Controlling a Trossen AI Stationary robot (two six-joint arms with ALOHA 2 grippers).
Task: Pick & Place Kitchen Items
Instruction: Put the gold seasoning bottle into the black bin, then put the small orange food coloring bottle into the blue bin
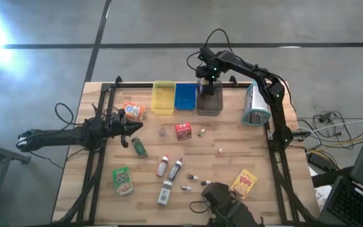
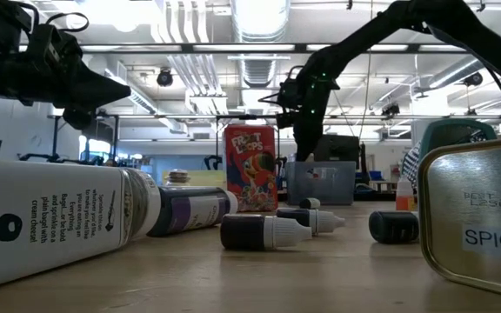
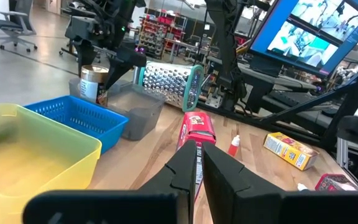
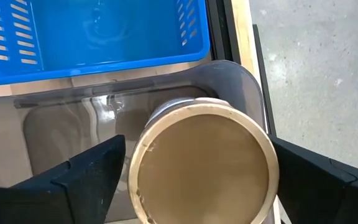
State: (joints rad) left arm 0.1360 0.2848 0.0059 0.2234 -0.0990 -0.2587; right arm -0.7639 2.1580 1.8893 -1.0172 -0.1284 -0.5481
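Note:
A tin can with a tan lid stands upright inside the grey tray at the table's far side. My right gripper points down over it, open, one finger on each side of the can. In the left wrist view the can shows behind the tray's wall. My left gripper hovers shut and level at the table's left, touching nothing. Lying loose on the table are a red cereal box, an orange pouch, a green pouch, a yellow box and slim bottles. My right gripper comes at the can from above, pointing steeply down, with its fingers close beside the can's upper rim on two opposite sides. Whether they touch the can I cannot tell. The can stands upright in the grey tray.
A yellow tray and a blue tray stand left of the grey one. A metal grater lies at the far right. Black frame rails run along the table's sides. A dark camera mount sits at the near edge.

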